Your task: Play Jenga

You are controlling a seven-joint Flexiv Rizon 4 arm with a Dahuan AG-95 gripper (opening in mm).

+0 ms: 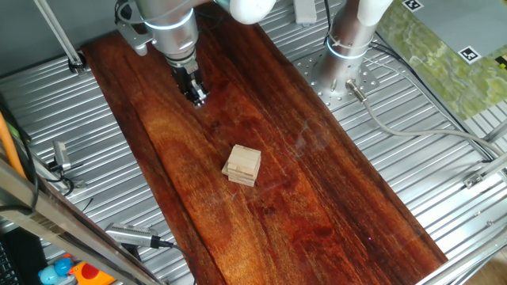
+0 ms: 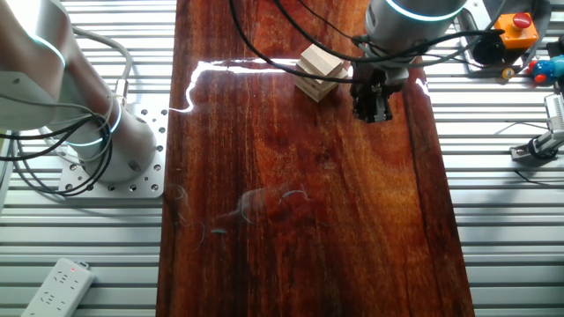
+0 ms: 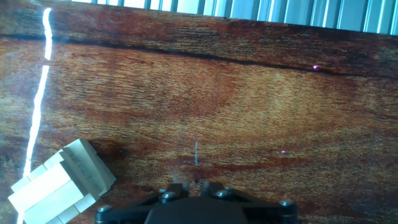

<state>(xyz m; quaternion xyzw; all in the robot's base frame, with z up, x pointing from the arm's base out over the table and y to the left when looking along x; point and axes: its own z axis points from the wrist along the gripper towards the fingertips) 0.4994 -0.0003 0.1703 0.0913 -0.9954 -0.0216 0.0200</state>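
Observation:
The Jenga stack (image 1: 242,165) is a small pile of pale wooden blocks in crossed layers on the dark wooden board (image 1: 317,206). It also shows in the other fixed view (image 2: 319,70) and at the lower left of the hand view (image 3: 59,183). My gripper (image 1: 196,96) hangs well above the board, well apart from the stack on its far-left side. In the other fixed view my gripper (image 2: 373,110) is just right of the stack. Its fingertips (image 3: 193,182) are together and hold nothing.
The board lies on a ribbed metal table (image 1: 444,182). The arm's base (image 1: 348,47) stands at the back right. A power strip (image 2: 57,282), cables (image 2: 53,172), a red stop button (image 2: 515,26) and small tools (image 1: 59,154) sit around the board's edges.

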